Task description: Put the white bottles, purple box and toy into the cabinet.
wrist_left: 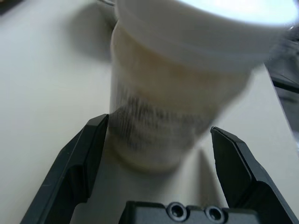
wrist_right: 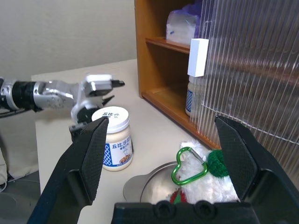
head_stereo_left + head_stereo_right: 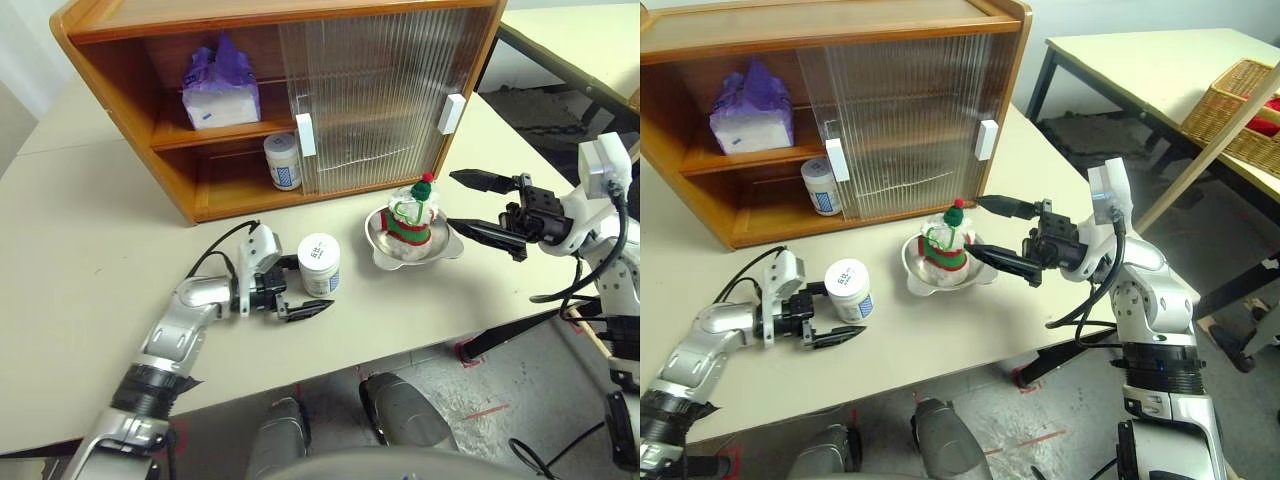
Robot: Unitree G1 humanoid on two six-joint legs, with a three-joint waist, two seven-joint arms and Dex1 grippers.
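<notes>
Right now I see a pale, flat surface (image 3: 90, 260) with the big wooden cabinet (image 3: 120, 95) standing on it. Behind it is another table (image 3: 1160, 60) with a woven basket (image 3: 1240, 95) on top. The floor (image 3: 500, 390) below is grey with small red marks.

I see the cabinet door (image 3: 380, 100) slid to one side, so the left part of both shelves is open. The purple box (image 3: 220, 85) sits on the top shelf. It stands tall, with its soft purple top bunched up and pointing up. One white bottle (image 3: 283, 160) stands upright on the bottom shelf, right beside the edge of the door.

The other white bottle (image 3: 320, 264) stands upright on the surface in front of the cabinet, lid up. My left pincer (image 3: 295, 300) lies low on the surface and points sideways at it. Its fingers are spread wide, one on each side of the bottle, but I cannot tell if they touch it.

The toy (image 3: 410, 215) sits upright in a shiny steel bowl (image 3: 445, 248) near the bottle, with its green hat and red pompom pointing up. My right pincer (image 3: 478, 205) hangs just beside the bowl, pointing at the toy. Its fingers are wide apart and hold nothing.
</notes>
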